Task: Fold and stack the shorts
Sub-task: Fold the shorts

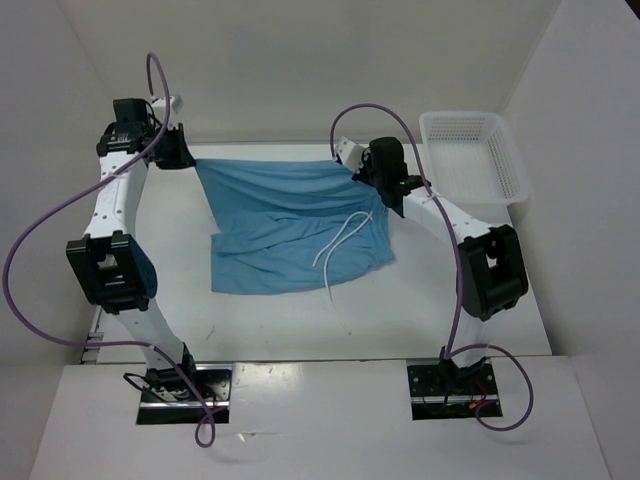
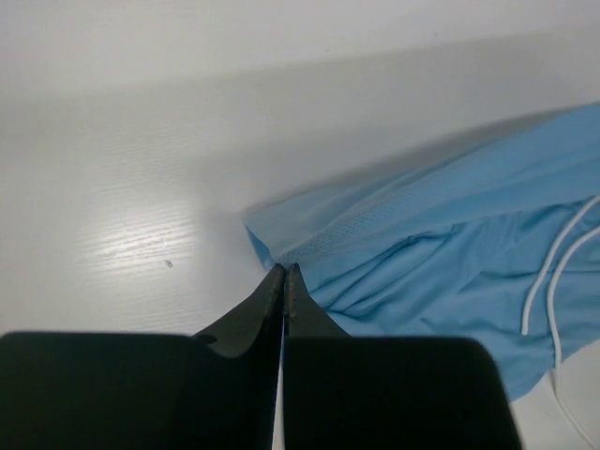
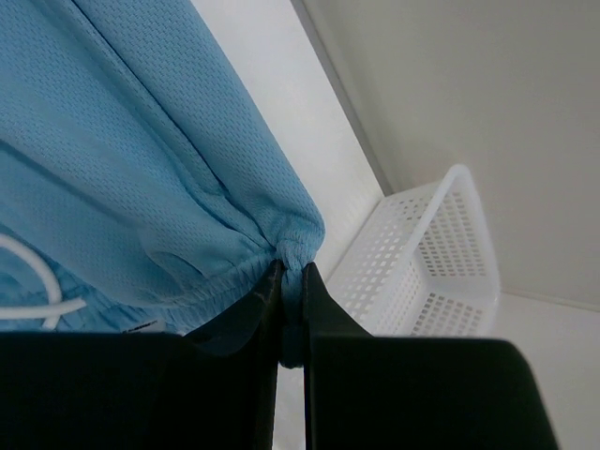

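The light blue shorts (image 1: pixel 290 225) hang stretched between my two grippers at the far side of the table, with the lower part resting on the tabletop. The white drawstring (image 1: pixel 345 238) trails over the cloth. My left gripper (image 1: pixel 186 156) is shut on the left top corner of the shorts (image 2: pixel 394 234), and its closed tips (image 2: pixel 284 272) meet the cloth edge. My right gripper (image 1: pixel 352 168) is shut on the gathered waistband end (image 3: pixel 298 246), with cloth bunched between its fingers (image 3: pixel 292 281). The drawstring also shows in the left wrist view (image 2: pixel 553 272) and the right wrist view (image 3: pixel 33 274).
A white plastic mesh basket (image 1: pixel 470 150) stands at the far right corner, just right of my right gripper; it also shows in the right wrist view (image 3: pixel 422 262). White walls close in the table at the back and both sides. Purple cables loop over both arms.
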{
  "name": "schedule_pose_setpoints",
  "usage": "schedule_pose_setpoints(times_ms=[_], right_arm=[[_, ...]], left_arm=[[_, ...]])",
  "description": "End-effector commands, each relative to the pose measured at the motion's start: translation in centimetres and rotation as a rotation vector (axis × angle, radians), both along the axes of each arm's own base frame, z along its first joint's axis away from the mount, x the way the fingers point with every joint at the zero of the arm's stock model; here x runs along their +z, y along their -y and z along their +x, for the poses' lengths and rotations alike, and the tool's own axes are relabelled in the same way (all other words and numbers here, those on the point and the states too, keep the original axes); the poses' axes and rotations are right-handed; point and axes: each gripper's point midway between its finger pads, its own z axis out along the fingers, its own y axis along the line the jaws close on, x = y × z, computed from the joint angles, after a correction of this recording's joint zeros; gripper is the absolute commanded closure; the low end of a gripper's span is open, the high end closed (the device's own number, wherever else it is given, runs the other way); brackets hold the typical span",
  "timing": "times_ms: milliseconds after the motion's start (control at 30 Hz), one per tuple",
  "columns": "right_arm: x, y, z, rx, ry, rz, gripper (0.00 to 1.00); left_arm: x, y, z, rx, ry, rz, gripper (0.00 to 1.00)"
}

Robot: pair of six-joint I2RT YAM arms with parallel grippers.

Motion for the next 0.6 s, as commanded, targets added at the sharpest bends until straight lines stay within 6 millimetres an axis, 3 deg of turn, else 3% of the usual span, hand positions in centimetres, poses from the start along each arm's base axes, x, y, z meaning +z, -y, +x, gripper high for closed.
schedule_pose_setpoints(times_ms=[0, 33, 67, 100, 133, 167, 200, 233, 300, 367, 467, 567], right_arm=[[5.4, 0.1, -0.1, -0.001, 0.094, 0.059, 1.0], [4.9, -0.7, -1.2, 0.058, 0.058, 0.05, 1.0], [4.4, -0.5, -2.2, 0.071, 0.032, 0.036, 1.0], [1.8, 0.1, -4.0, 0.083, -0.046, 0.002, 1.0], [2.0, 0.2, -5.4, 0.123, -0.057, -0.008, 1.0], [-0.7, 0.8, -7.4, 0.134, -0.148, -0.031, 1.0], [-1.7, 1.0, -8.5, 0.153, -0.185, -0.044, 1.0], [-2.0, 1.1, -9.7, 0.168, -0.209, -0.041, 1.0], [-5.4, 1.0, -12.4, 0.219, -0.334, -0.037, 1.0], [-6.8, 0.7, -14.1, 0.248, -0.385, -0.036, 1.0], [-9.2, 1.6, -15.9, 0.26, -0.452, -0.074, 1.0], [-9.8, 2.1, -17.2, 0.29, -0.498, -0.109, 1.0]], left_arm=[[3.2, 0.7, -2.1, -0.03, 0.04, -0.023, 1.0], [2.3, 1.1, -3.7, -0.029, -0.014, -0.035, 1.0], [2.8, 1.4, -5.5, -0.029, -0.022, -0.036, 1.0], [-0.5, 1.9, -7.9, -0.028, -0.124, -0.058, 1.0], [-2.1, 2.2, -10.2, -0.018, -0.203, -0.066, 1.0], [-2.6, 2.4, -12.3, -0.011, -0.236, -0.065, 1.0], [-4.1, 2.6, -14.1, -0.004, -0.304, -0.07, 1.0], [-7.4, 3.4, -17.9, -0.003, -0.461, -0.101, 1.0], [-9.8, 4.1, -21.6, -0.002, -0.597, -0.129, 1.0], [-13.4, 4.5, -25.7, 0.008, -0.759, -0.14, 1.0], [-16.2, 4.0, -27.2, 0.03, -0.802, -0.099, 1.0], [-17.0, 3.9, -27.1, 0.03, -0.811, -0.1, 1.0]])
